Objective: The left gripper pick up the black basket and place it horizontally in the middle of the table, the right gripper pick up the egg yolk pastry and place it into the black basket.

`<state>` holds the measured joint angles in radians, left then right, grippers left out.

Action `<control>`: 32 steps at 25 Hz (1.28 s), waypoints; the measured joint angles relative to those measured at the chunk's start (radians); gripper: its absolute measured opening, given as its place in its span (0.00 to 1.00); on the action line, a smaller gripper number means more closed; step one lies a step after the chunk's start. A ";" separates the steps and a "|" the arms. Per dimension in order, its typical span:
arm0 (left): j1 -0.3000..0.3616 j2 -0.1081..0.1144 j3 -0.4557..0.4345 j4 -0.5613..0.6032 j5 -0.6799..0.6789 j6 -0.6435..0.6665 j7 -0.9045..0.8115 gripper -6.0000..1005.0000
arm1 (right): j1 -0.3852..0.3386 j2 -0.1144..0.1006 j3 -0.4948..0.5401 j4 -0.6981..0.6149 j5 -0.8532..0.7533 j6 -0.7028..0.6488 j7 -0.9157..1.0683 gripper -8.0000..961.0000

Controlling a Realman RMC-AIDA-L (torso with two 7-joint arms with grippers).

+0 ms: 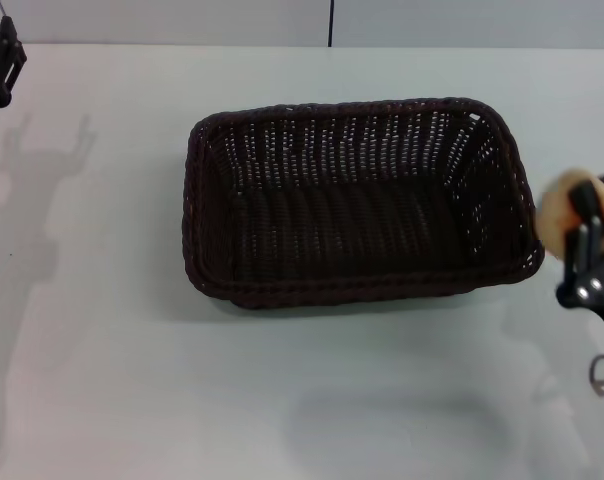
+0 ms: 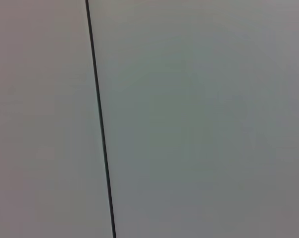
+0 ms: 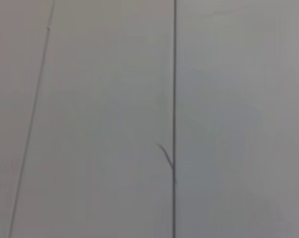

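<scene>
The black basket (image 1: 357,200) lies lengthwise on the white table (image 1: 102,350), near its middle, and it is empty. My right gripper (image 1: 585,222) is shut on the egg yolk pastry (image 1: 558,213), a pale cream ball. It holds the pastry in the air just beyond the basket's right rim. My left gripper (image 1: 0,62) is up at the far left edge, well away from the basket. Its shadow on the table shows two spread fingers. Neither wrist view shows the basket, the pastry or any fingers.
A grey wall with a dark vertical seam (image 1: 331,22) runs behind the table's far edge. The wrist views show only plain grey surface crossed by thin dark lines (image 2: 101,124) (image 3: 174,99).
</scene>
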<state>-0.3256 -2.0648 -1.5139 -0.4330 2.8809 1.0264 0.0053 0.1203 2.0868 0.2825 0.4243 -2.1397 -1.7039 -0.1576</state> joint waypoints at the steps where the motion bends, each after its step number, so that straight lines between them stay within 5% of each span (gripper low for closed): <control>1: -0.001 0.000 0.000 0.001 0.000 0.000 0.000 0.80 | 0.022 0.000 0.001 0.000 0.001 0.010 0.000 0.07; 17: -0.007 0.000 -0.002 0.001 0.000 0.000 -0.001 0.80 | 0.285 -0.010 0.068 -0.019 -0.002 0.327 0.135 0.09; 26: -0.007 0.002 -0.005 0.002 0.000 0.000 0.004 0.80 | 0.260 -0.007 0.072 -0.018 -0.030 0.258 0.134 0.49; 32: 0.031 0.002 -0.023 -0.004 0.000 0.000 -0.002 0.80 | 0.112 -0.005 0.178 -0.024 -0.021 0.126 0.133 0.63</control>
<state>-0.2946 -2.0629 -1.5366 -0.4372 2.8807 1.0263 0.0029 0.2322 2.0817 0.4609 0.4004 -2.1608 -1.5780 -0.0247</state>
